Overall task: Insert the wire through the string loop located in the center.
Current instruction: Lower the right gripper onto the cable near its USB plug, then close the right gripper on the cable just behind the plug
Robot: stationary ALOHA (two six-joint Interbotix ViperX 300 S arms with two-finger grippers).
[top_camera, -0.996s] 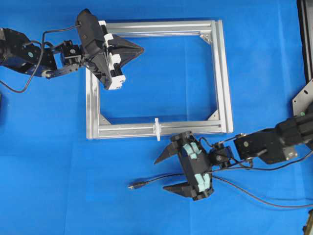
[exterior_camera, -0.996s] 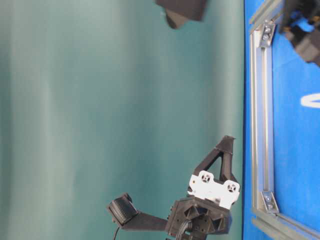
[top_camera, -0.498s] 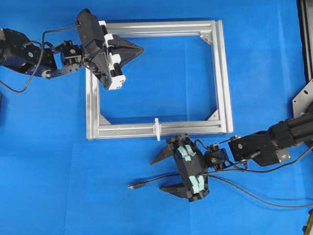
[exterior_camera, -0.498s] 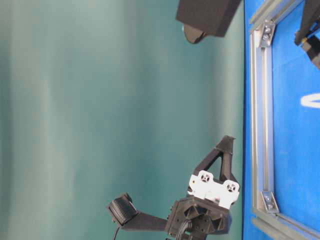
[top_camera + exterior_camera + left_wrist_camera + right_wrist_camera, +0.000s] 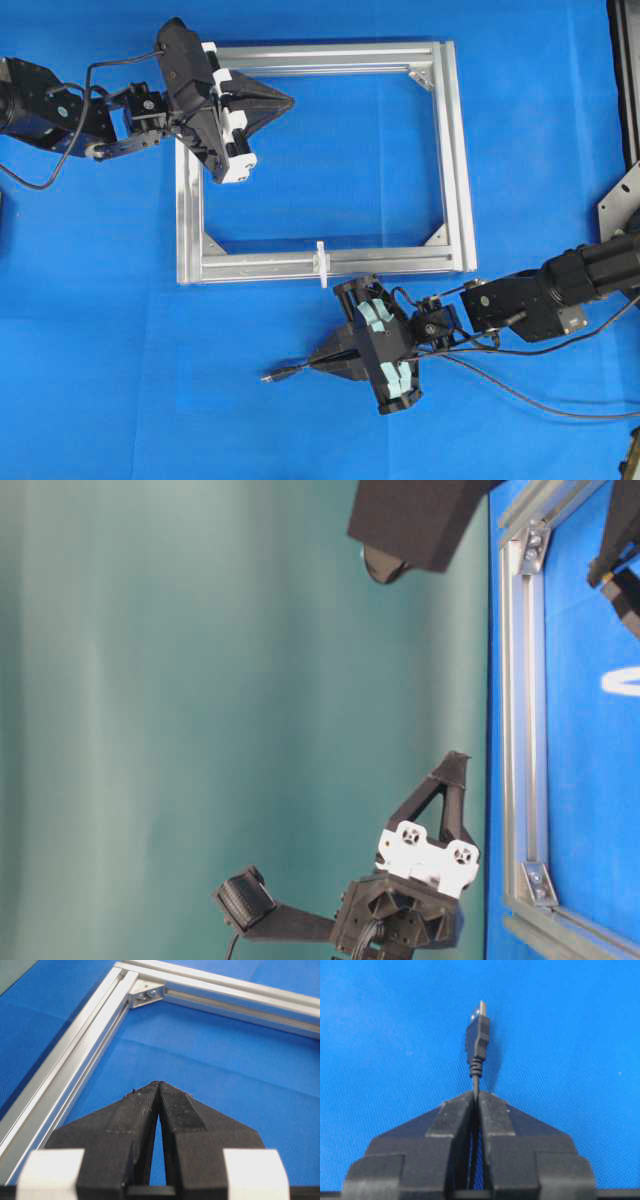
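Right tool (image 5: 318,362) closed on wire (image 5: 285,374); blue tabletop (image 5: 100,350).

The wire (image 5: 290,372) lies below the frame (image 5: 452,150), string loop (image 5: 321,262) on it.

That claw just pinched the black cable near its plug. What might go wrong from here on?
Three risks, as I judge it:
1. The right tool holds the wire only by its thin cord behind the plug, so it may slip or swivel.
2. The string loop is tiny; the plug could miss or knock it.
3. The loose cable trailing on the table could drag or snag.
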